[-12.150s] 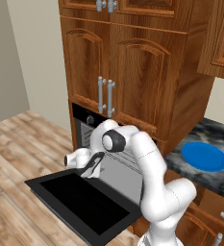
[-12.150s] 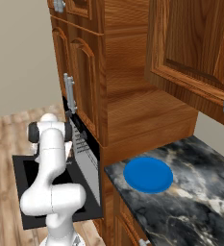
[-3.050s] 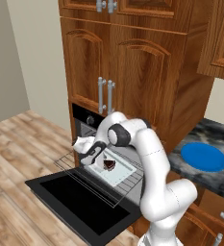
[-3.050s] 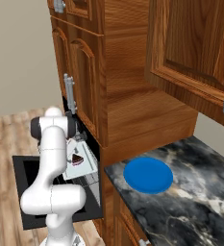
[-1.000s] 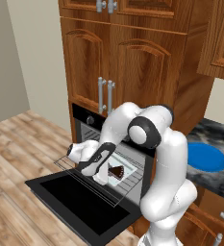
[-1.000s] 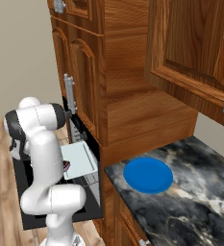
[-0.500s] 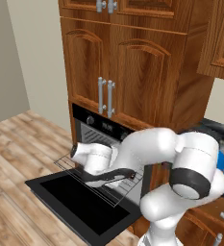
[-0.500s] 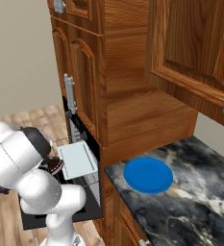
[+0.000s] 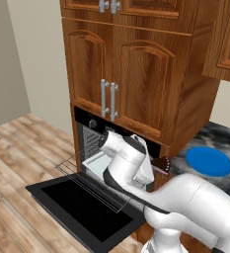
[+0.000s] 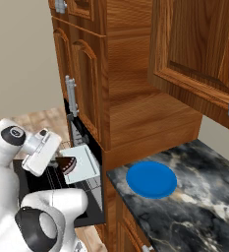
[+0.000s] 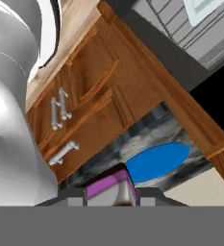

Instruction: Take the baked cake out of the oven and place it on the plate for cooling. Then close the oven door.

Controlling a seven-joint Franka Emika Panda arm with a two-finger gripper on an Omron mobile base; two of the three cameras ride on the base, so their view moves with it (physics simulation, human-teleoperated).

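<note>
Left base view: I have the baked cake (image 9: 161, 163) out of the oven (image 9: 94, 138), up in the air just right of the oven opening, between it and the plate (image 9: 209, 161), which sits bare on the dark stone table (image 9: 215, 138). The oven door (image 9: 84, 205) hangs fully open, the wire rack (image 9: 94, 185) is pulled out over it and the pale tray (image 9: 99, 160) sits on the rack. So by my read the pickup is done; the placing and the door closing are both left. My arm hides the claw here. Right base view: the cake (image 10: 68, 163) sits right at the end of the hand, over the tray (image 10: 84, 164) and well short of the plate (image 10: 151, 178); I can't make out the claw's fingers against it, but it looks carried. Hand view: the claw (image 11: 110, 193) points at the plate (image 11: 157, 161), with a dark and pinkish block (image 11: 108, 185) wedged between the fingertips, which I take to be the cake. The jaws look narrowed onto it, gripping it, not wide open.
</note>
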